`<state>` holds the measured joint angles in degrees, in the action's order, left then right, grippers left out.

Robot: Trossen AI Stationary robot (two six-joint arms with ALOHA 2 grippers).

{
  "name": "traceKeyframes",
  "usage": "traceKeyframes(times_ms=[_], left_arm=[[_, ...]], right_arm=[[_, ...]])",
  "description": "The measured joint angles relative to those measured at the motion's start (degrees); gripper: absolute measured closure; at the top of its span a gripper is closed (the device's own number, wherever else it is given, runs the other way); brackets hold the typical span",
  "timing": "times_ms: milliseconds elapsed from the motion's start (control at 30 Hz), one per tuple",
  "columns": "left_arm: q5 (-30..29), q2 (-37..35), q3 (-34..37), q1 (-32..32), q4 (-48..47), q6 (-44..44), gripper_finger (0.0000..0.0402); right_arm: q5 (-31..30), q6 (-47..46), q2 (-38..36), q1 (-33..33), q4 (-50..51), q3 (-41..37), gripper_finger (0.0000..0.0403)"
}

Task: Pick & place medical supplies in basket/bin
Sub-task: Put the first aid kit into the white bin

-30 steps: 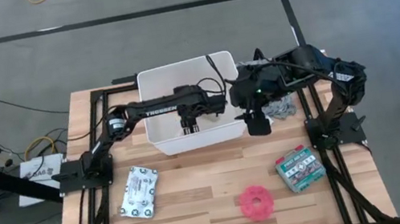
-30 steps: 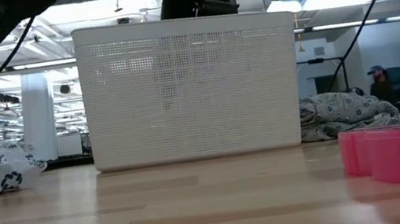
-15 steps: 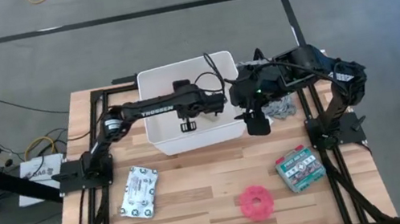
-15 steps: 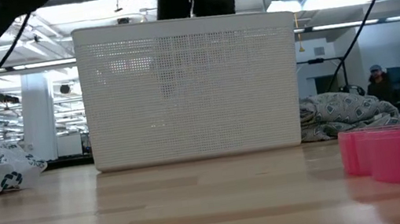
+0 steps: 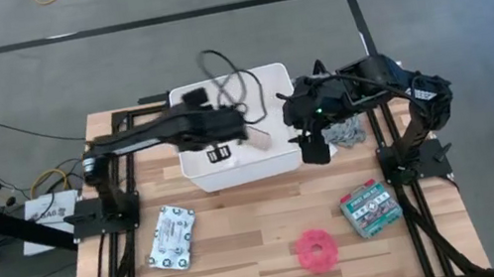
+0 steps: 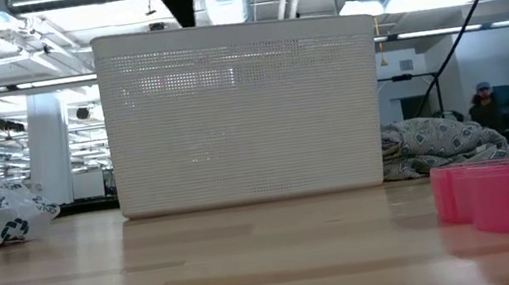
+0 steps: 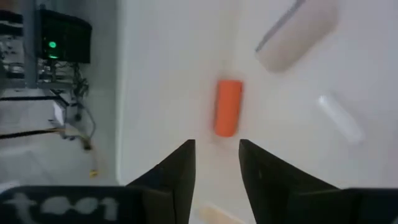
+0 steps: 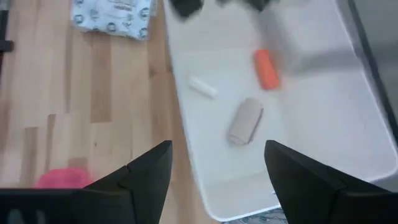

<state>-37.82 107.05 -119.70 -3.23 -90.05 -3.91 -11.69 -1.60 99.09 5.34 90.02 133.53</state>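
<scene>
The white tub stands at the table's far middle. Inside it lie the orange cylinder, the beige roll and the small white piece; the right wrist view shows the same three things, orange cylinder, beige roll, white piece. My left gripper hovers open over the tub's floor, holding nothing. My right gripper is open beside the tub's right near corner. On the table lie the white packet, the green-white box and the pink tape roll.
A grey patterned cloth lies bunched to the right of the tub, under my right arm. Black frame rails run along the table's left and right edges. Bare wood shows between the tub and the items near the front edge.
My left arm has risen and drawn back toward the table's left over the tub; its gripper has shifted a little leftward. In the high view the beige roll on the tub floor now shows where the arm covered it before.
</scene>
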Motion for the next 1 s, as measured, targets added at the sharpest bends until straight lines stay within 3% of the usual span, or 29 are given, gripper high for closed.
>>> traceKeyframes(times_ms=[133,267,367,500,633,833,1000], left_arm=[[2.70,-6.17,-0.04,2.67,0.01,-5.85,0.0284],[14.30,-10.24,-0.05,6.01,0.01,-8.93,0.0284],[19.64,-11.46,-0.07,10.22,-0.01,-10.81,0.0284],[14.48,-11.70,0.02,17.38,0.07,-10.68,0.0284],[8.62,-11.78,0.02,23.58,0.07,-14.37,0.0284],[5.27,-13.22,0.02,32.18,0.03,-20.25,0.0284],[-5.91,-13.77,0.02,37.93,0.03,-25.86,0.0284]], right_arm=[[6.59,0.02,0.00,2.34,-0.01,0.00,0.0154],[15.04,-0.60,0.00,5.65,0.00,0.00,0.0154],[15.96,-5.06,0.00,8.70,0.00,0.00,0.0154],[12.74,-9.63,-0.17,13.23,-0.08,-1.88,0.0154],[9.68,-13.22,-2.71,19.12,-0.14,-9.33,0.0154],[-0.78,-23.51,-7.68,28.72,-0.09,-30.72,0.0154],[-0.41,-33.70,-12.13,35.16,-4.45,-47.83,0.0154]])
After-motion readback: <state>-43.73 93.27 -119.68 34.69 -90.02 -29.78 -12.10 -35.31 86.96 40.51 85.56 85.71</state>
